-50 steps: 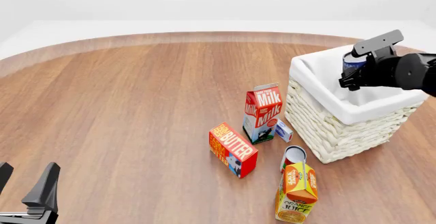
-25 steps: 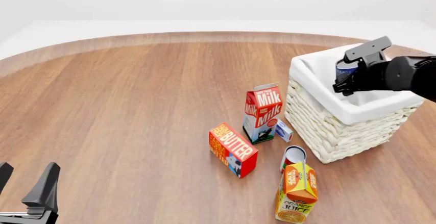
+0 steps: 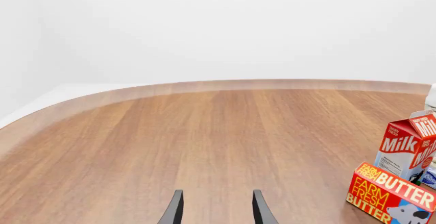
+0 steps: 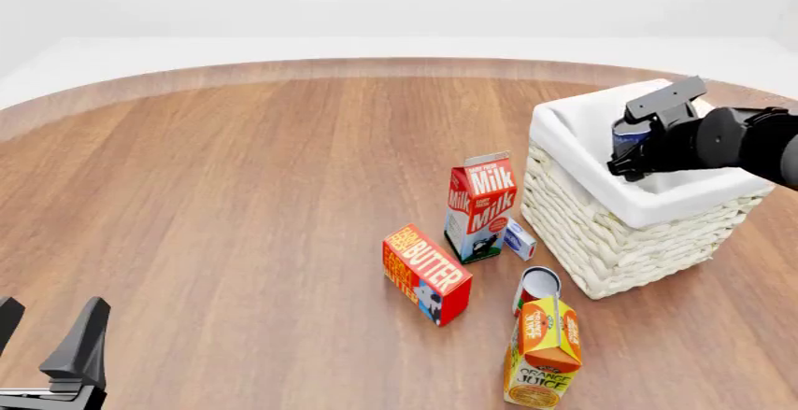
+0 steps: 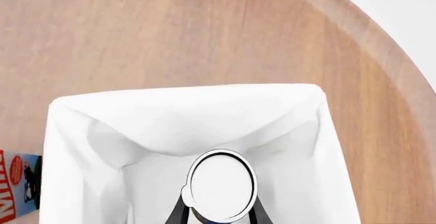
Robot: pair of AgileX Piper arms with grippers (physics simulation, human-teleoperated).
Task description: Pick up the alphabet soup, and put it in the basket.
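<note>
Right now the right gripper (image 4: 631, 148) hangs over the open top of the basket (image 4: 586, 233), its fingers clamped on the soup can (image 4: 631, 132). The can sits between the fingers, upright, low between the basket's cloth-lined walls. From the right wrist camera the can's pale round top (image 5: 222, 185) fills the space between the two dark fingers (image 5: 178, 215), with the white lining of the basket (image 5: 184, 101) folded around and beneath it; whether the can touches the basket floor cannot be told.

Down at the near left corner of the table (image 4: 249, 195), the left gripper (image 4: 48, 354) rests with its fingers spread apart and nothing between them. Its wrist camera shows the two fingertips (image 3: 174, 213) parted over bare wood (image 3: 204, 132).

Just beside the basket stands a milk carton (image 4: 479, 206), with a small box (image 4: 519, 239) at its foot. A butter box (image 4: 425, 273) lies nearer, and an orange juice carton (image 4: 543, 351) stands nearest, touching or just in front of a red can (image 4: 537, 286). The milk carton (image 3: 407, 147) and butter box (image 3: 389, 193) also show in the left wrist view.
</note>
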